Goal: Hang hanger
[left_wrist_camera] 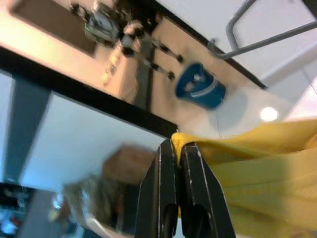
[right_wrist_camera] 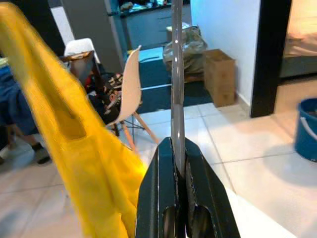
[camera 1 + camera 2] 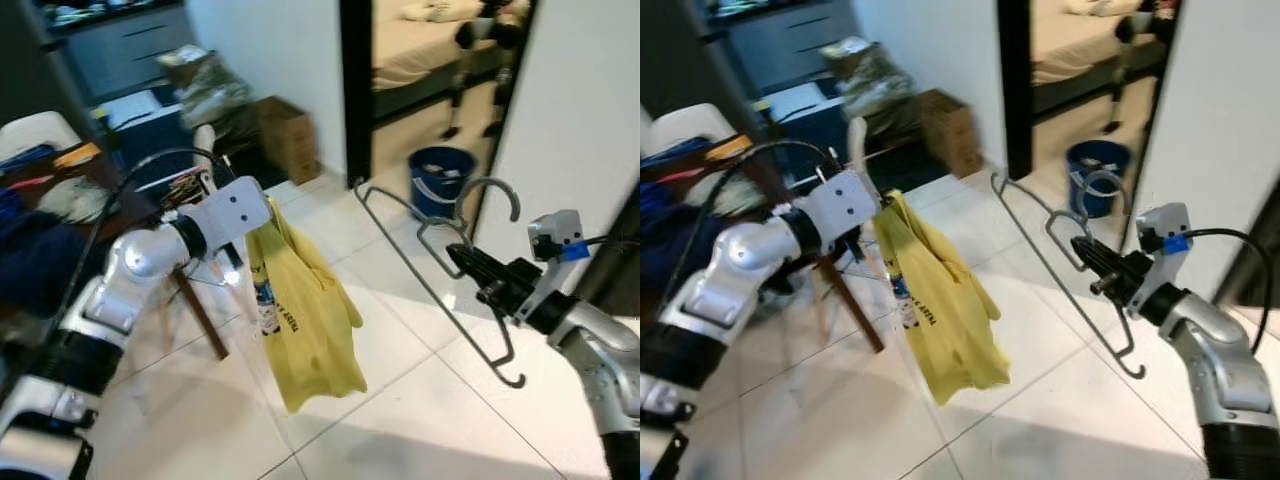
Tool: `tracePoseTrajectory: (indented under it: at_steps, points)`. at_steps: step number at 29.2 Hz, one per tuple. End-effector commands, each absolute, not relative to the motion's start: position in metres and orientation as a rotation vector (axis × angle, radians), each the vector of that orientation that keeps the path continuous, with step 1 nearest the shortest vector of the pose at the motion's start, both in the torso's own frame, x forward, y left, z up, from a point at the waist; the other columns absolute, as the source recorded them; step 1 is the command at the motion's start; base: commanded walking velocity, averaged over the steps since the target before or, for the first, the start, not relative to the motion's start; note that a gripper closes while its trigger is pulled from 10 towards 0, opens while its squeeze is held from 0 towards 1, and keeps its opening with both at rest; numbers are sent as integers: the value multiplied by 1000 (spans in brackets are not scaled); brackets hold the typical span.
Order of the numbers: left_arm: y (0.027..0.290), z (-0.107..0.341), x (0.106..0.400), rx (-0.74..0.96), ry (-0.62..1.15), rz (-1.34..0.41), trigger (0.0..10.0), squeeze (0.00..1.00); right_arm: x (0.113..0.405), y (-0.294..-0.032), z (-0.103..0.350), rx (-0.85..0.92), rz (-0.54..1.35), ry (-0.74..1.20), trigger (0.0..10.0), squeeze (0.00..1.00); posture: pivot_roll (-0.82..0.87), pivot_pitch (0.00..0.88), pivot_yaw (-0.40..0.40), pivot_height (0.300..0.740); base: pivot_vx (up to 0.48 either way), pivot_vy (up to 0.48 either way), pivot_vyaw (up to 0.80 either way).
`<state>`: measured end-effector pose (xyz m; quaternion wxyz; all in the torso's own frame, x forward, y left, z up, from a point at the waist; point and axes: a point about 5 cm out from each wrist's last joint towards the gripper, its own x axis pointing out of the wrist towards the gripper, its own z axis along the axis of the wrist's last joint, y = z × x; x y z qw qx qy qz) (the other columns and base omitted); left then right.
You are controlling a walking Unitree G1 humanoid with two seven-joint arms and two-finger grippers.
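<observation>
Between the two grippers, the grey wire hanger is clamped by the right gripper, its long bar pointing toward the yellow T-shirt pinched in the left gripper.

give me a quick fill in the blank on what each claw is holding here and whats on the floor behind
1. The left claw is shut on a ____ shirt.
2. The right claw is shut on a grey wire ____.
3. On the tiled floor by the dark doorway stands a ____ bucket.
4. Against the white wall sits a brown cardboard ____.

Missing words: yellow; hanger; blue; box
</observation>
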<state>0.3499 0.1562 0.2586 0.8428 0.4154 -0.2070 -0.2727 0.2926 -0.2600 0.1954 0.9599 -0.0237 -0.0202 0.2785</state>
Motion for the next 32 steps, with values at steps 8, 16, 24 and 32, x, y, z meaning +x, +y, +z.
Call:
tracePoseTrajectory:
  at_steps: [8,16,24,32]
  points:
    - [190,277,361,939,-467,-392,10000,0,269,-269,209,-74,699,-18,10000,0,-80,0,129,740,0,0,-800]
    - [174,284,359,859,-561,-462,10000,0,244,-286,239,-9,806,-128,10000,0,-82,0,130,740,0,0,-600]
    - [160,279,360,891,-593,-551,10000,0,231,-253,245,-46,1022,-104,10000,0,-77,0,132,740,0,0,0]
    - [169,288,362,865,-613,-499,10000,0,233,-245,239,-102,1028,-27,10000,0,-82,0,127,740,0,0,-761]
